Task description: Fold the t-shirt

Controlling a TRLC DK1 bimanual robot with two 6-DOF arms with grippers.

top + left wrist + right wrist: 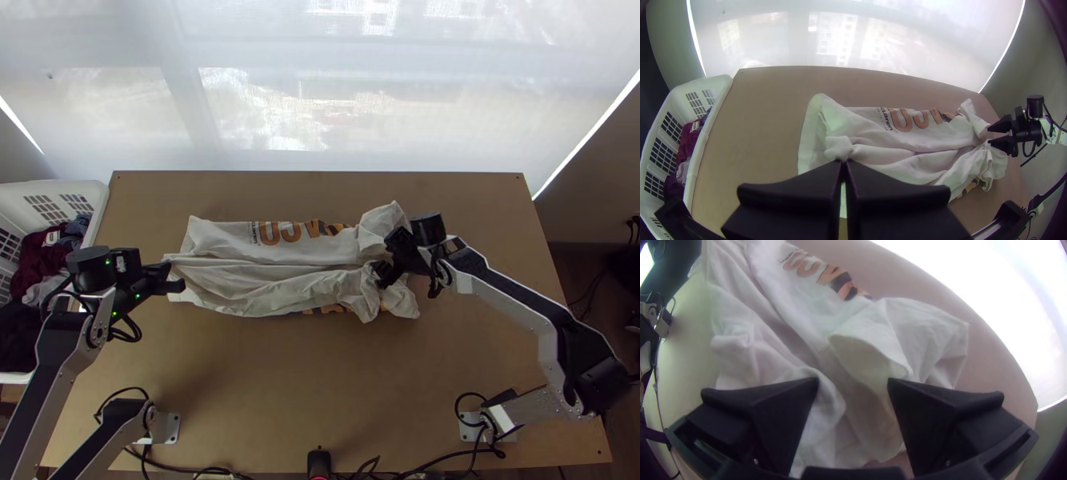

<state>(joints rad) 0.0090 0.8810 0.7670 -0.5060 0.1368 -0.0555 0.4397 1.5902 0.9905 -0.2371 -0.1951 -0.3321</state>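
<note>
Off-white cotton with orange and dark print, the t-shirt (264, 280) lies in a long, rumpled strip across the middle of the table (320, 384), fairly smooth along its far side and bunched at the right-hand end. Part of the print faces up on the far side, and another scrap of it peeps out along the near edge, so I take the cloth to be partly doubled over on itself.

The left end effector (843, 163) is clenched at the left-hand end, seemingly on a small raised pinch of cloth. The right end effector (853, 380) is spread wide over the crumpled end, loose cloth lying between its fingers, nothing gripped.

To my eye the job is at an early fold, still being set straight, well short of a neat packet. Next, I'd say, the right one needs to close on the bunched end, catching the proper layers, so that both ends can be drawn level and the ridges pulled out. Take only the top layer and the strip could twist, or the scrunched end simply get pressed into the fold.
</note>
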